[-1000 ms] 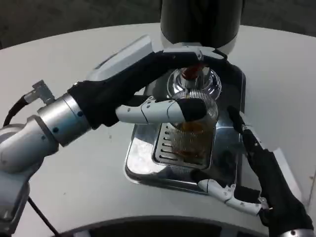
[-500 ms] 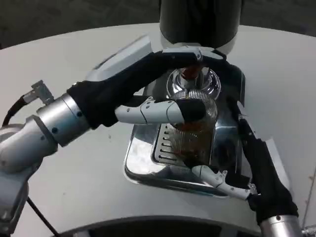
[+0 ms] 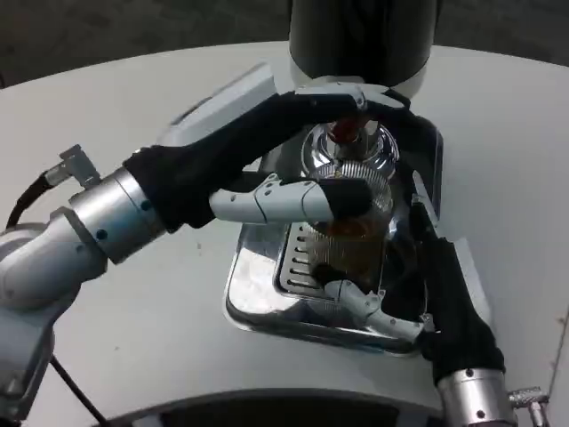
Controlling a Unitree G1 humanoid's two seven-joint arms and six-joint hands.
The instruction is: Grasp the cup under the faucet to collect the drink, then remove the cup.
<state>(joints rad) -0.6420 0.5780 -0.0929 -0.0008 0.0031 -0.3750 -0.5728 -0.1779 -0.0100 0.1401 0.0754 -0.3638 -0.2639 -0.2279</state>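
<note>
Over the last second the right hand [image 3: 418, 285] had slid in from the near edge of the drip tray [image 3: 258, 294] and come up against the ribbed glass cup [image 3: 360, 227], its fingers spread along the cup's base and near side, not clearly clasping it. The left hand [image 3: 293, 169] was at the faucet's red handle, above the cup. The cup stood on the grate, part-filled with amber drink. It was probably heavy, rigid, slick and breakable; the ribbed mid-wall looked the safest hold, kept upright.
</note>
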